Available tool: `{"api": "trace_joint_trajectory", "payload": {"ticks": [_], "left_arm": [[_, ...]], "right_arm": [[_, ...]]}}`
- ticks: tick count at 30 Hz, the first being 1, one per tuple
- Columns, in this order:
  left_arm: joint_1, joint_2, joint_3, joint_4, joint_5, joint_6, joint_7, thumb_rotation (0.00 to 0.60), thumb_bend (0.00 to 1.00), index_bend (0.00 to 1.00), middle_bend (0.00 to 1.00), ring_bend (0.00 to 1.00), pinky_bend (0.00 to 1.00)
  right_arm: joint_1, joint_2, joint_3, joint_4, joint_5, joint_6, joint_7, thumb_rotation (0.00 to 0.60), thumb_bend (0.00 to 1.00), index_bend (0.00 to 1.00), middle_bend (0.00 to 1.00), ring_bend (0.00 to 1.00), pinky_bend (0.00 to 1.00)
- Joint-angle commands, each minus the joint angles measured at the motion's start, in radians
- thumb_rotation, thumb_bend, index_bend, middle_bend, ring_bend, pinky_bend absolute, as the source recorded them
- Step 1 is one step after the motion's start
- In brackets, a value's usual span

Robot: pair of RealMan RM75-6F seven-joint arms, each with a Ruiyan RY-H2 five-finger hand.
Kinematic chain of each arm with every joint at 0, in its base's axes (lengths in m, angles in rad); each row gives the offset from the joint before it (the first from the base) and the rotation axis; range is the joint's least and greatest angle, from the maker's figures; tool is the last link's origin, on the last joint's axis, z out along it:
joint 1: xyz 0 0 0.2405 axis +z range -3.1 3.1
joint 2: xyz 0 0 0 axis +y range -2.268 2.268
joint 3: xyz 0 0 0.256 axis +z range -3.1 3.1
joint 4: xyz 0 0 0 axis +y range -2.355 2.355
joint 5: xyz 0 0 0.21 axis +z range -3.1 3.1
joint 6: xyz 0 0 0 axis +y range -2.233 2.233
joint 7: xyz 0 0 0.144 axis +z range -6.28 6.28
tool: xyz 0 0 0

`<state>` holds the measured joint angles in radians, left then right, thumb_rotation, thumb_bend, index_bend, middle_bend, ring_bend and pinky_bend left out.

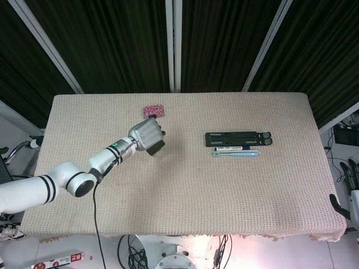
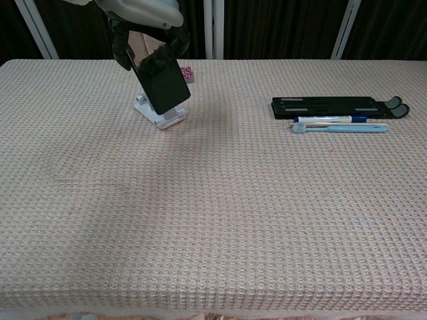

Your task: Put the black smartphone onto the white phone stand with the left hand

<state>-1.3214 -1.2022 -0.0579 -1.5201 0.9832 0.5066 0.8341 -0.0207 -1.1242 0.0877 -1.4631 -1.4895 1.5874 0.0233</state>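
Note:
The black smartphone (image 2: 164,83) is tilted with its screen toward the chest camera, and my left hand (image 2: 145,23) grips its upper end. Its lower edge is right over the white phone stand (image 2: 162,118), which stands on the table at the back left; I cannot tell whether the two touch. From the head view, my left hand (image 1: 147,134) covers the stand, and only a corner of the smartphone (image 1: 156,148) pokes out. A sliver of my right hand (image 1: 351,178) shows at the far right edge, off the table.
A small pink patterned item (image 1: 153,111) lies just behind the stand. On the right lie a flat black folding holder (image 2: 339,106), a pen (image 2: 325,119) and a light blue toothbrush (image 2: 340,128). The woven cloth (image 2: 213,220) covers the whole table.

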Motion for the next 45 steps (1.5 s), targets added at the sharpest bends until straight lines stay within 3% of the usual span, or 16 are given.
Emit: {"api": "trace_joint_trajectory", "payload": {"ticks": [1,10,23,45], "left_arm": [[-0.042,-0.016,0.032,0.021,-0.049,-0.008,0.017,0.600,0.43,0.62,0.58,0.51,0.30],[-0.100,-0.057,0.093,0.071,-0.094,-0.022,0.011,0.600,0.43,0.62,0.58,0.51,0.29],[-0.142,-0.084,0.153,0.116,-0.045,-0.039,-0.025,0.600,0.43,0.62,0.57,0.50,0.29],[-0.151,-0.127,0.168,0.194,0.031,-0.056,-0.141,0.600,0.44,0.62,0.57,0.49,0.29]], "right_arm": [[0.000,-0.003,0.000,0.008,0.002,-0.002,0.007,0.600,0.23,0.00,0.00,0.00,0.00],[-0.005,-0.011,-0.002,0.044,0.009,-0.005,0.041,0.600,0.23,0.00,0.00,0.00,0.00],[-0.008,-0.020,-0.001,0.073,0.019,-0.013,0.075,0.600,0.23,0.00,0.00,0.00,0.00],[0.002,-0.014,0.007,0.068,0.040,-0.043,0.072,0.600,0.24,0.00,0.00,0.00,0.00]]}}
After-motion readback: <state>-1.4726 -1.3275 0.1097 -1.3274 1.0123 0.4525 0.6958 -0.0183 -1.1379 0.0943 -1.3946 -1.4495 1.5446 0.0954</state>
